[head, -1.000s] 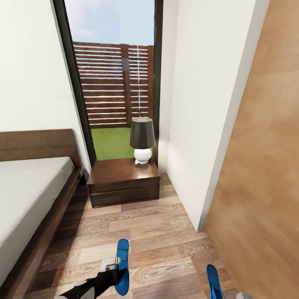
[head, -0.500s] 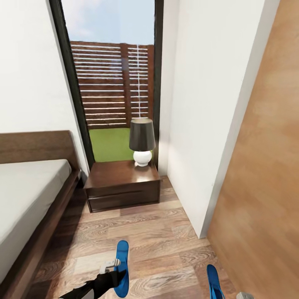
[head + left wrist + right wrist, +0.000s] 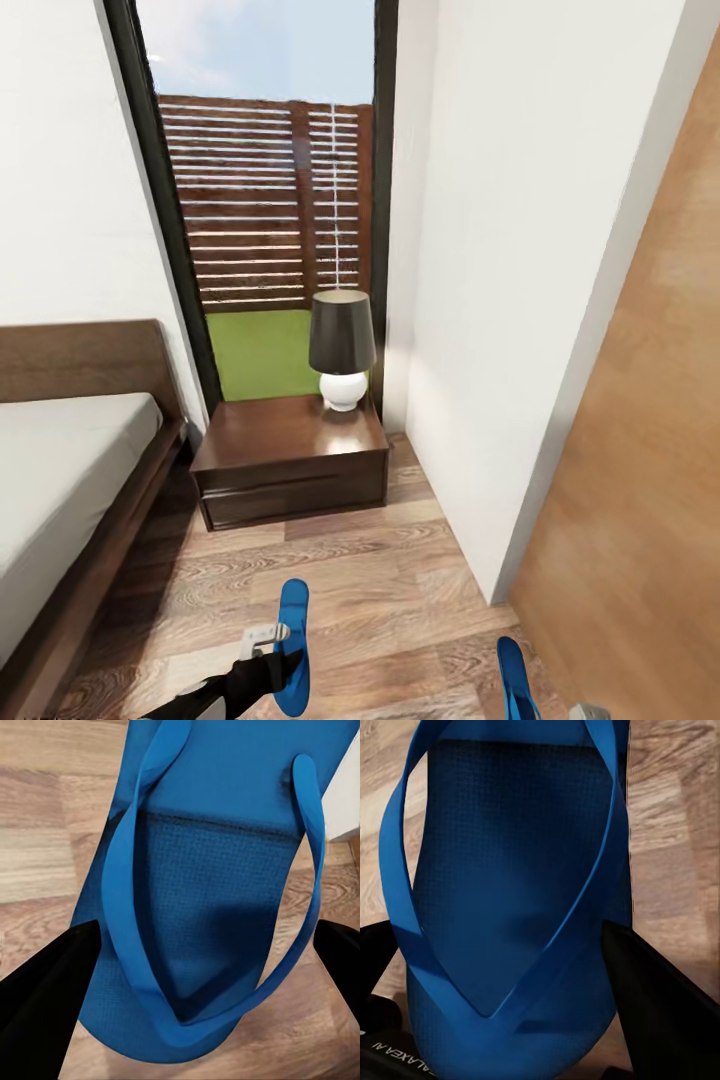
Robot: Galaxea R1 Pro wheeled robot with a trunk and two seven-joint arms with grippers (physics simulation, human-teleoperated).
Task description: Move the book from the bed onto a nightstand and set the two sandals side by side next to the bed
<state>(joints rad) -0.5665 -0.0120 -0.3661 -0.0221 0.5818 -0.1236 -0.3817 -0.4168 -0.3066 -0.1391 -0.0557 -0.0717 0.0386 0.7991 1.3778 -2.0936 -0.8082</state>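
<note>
Your left gripper (image 3: 272,655) and right gripper (image 3: 510,1020) each pinch a sandal (image 3: 293,645) (image 3: 515,678) — both long axes point toward the nightstand (image 3: 290,460).

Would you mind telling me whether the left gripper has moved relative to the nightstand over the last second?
Yes. The left gripper and its sandal have moved forward relative to the nightstand; the camera moved with them.

The wood-plank floor (image 3: 380,570) carries the nightstand (image 3: 290,460) ahead of the left gripper (image 3: 275,655), bed (image 3: 70,490) alongside.
</note>
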